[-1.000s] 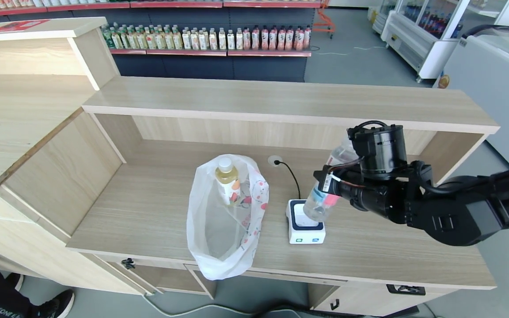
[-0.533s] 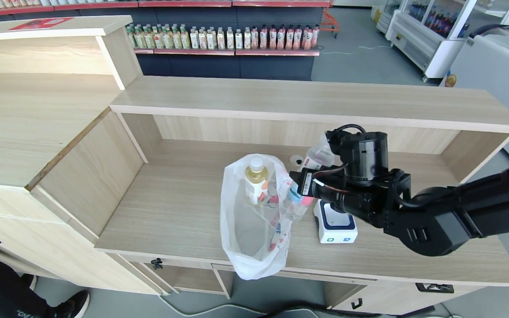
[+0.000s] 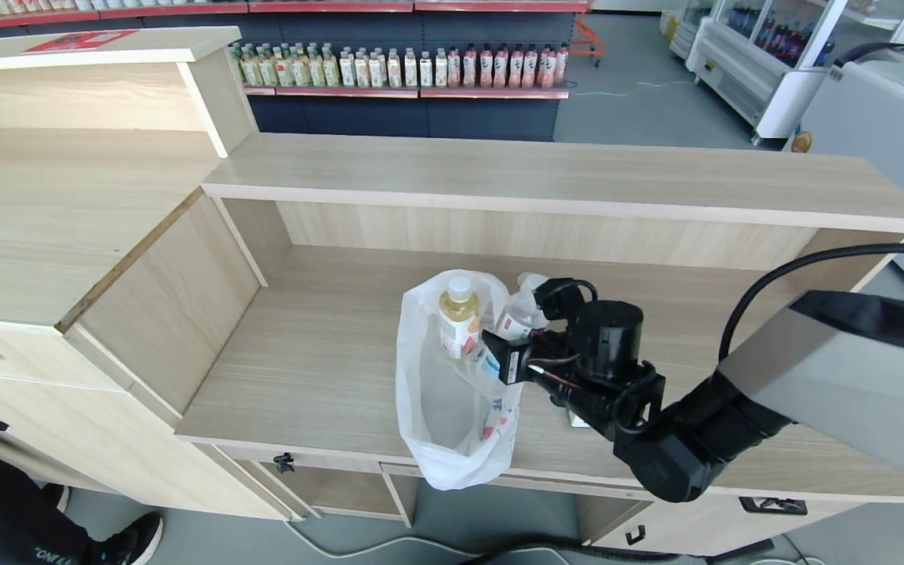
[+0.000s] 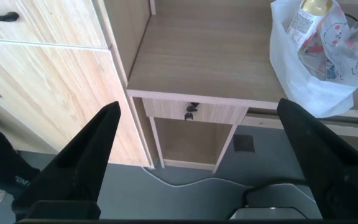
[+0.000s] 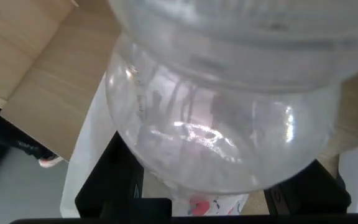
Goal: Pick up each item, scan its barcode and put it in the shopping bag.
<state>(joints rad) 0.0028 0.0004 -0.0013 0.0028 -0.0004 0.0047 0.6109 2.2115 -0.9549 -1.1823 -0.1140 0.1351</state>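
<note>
A white plastic shopping bag stands open on the wooden counter, with a tea bottle upright inside. My right gripper is shut on a clear water bottle, held tilted at the bag's right rim with its base inside the opening. In the right wrist view the clear bottle sits between the dark fingers, above the bag's white rim. My left gripper hangs open and holds nothing, off the counter's front, with the bag off to one side.
A white barcode scanner is mostly hidden behind my right arm. A raised ledge runs along the back of the counter and a taller cabinet closes the left side. Drawers sit under the counter front.
My right arm has carried the water bottle left, away from above the scanner, and down to the bag's mouth. The head camera also shifted during the first half second.
</note>
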